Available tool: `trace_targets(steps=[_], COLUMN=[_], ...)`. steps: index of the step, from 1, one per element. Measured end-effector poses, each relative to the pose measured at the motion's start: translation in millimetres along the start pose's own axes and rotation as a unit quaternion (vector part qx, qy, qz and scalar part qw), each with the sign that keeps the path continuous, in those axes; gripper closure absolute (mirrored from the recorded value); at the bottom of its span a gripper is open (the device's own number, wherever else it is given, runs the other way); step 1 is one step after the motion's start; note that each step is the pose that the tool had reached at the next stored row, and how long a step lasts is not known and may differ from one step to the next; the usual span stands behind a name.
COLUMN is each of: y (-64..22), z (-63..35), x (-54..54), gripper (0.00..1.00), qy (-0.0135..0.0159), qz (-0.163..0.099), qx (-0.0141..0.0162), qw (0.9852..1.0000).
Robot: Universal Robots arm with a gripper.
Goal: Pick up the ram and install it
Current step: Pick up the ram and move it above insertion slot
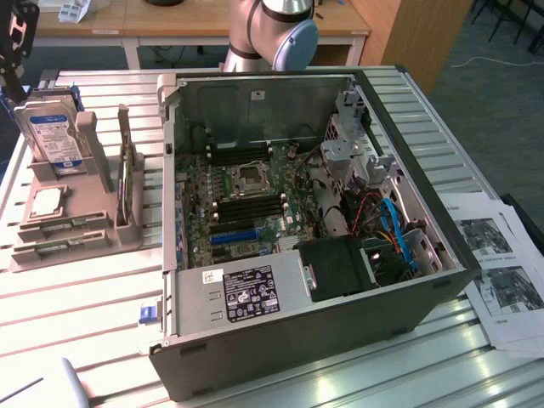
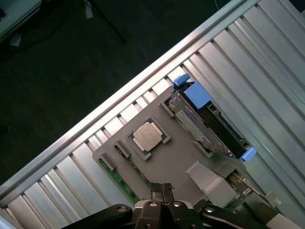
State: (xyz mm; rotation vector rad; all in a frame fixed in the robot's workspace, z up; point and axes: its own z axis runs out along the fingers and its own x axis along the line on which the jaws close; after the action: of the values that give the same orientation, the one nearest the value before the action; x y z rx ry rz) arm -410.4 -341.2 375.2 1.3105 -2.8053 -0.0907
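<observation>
Approach seems the step in hand: claw [image 2: 162,191], pinched together, hangs above the ram [image 2: 119,179] lying in the gray holder [image 1: 89,238] at the exterior view's lower left; grasping calls for parting first.

A robot lab is indicated. An opened computer case [image 1: 297,340] is laid on a slatted metal table [image 1: 85,314].
</observation>
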Motion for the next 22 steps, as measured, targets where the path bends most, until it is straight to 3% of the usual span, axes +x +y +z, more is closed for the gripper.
trace_targets(steps=[6,11,16,22], y=[0.0,0.0,0.0,0.0], z=[0.0,0.0,0.0,0.0], x=[0.0,0.0,0.0,0.0], gripper=[0.9,0.9,0.9,0.9], qy=[0.0025,0.0045,0.0067,0.0095], qz=[-0.042,-0.077,-0.114,-0.159], qx=[0.0002,0.0002,0.0005,0.0008], qw=[0.9991,0.997,0.9934,0.9872])
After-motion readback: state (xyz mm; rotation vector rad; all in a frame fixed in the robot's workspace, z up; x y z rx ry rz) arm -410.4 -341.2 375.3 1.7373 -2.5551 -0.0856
